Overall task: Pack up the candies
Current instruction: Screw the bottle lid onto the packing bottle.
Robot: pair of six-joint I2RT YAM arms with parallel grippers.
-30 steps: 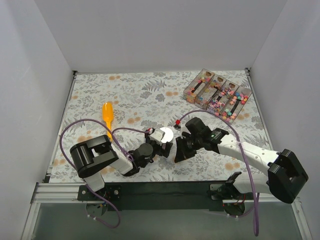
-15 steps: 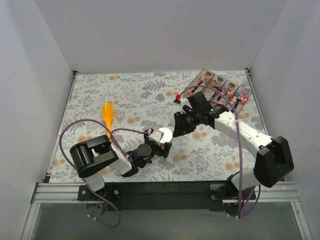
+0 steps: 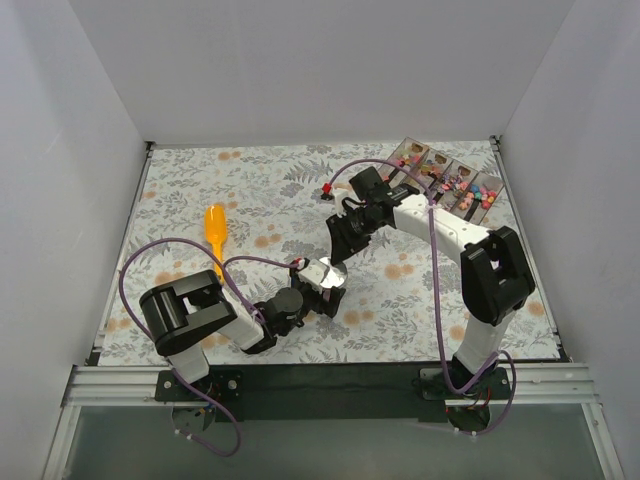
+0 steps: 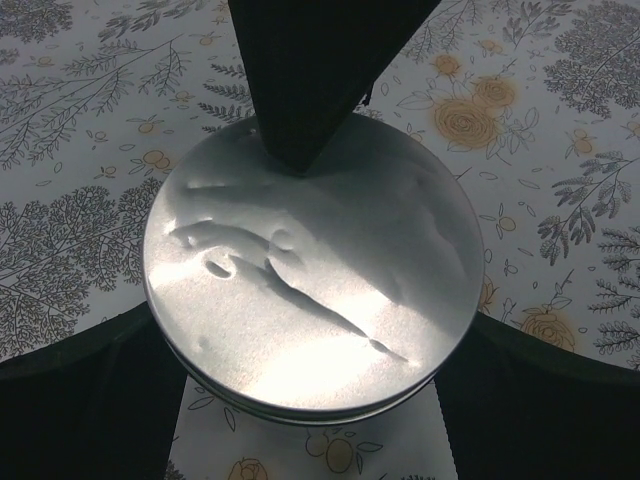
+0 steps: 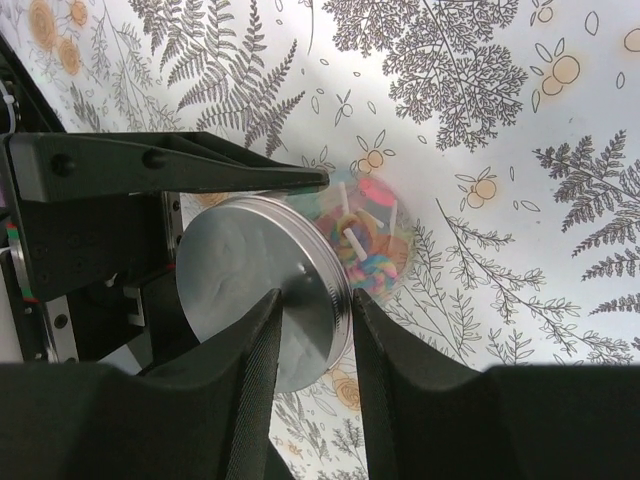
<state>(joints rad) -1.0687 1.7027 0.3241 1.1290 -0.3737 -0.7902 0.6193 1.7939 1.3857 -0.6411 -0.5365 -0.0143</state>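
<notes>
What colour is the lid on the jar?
The lid is plain silvery metal, clearest in the left wrist view.

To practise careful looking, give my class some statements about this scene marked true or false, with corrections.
1. The left hand holds a jar with a silver lid. True.
2. The jar has coloured sweets inside. True.
3. The right hand grips the orange scoop. False: the scoop lies on the tablecloth, away from both hands, and the right hand is open and empty.
4. The tray of sweets sits at the near left corner. False: it is at the far right corner.
</notes>
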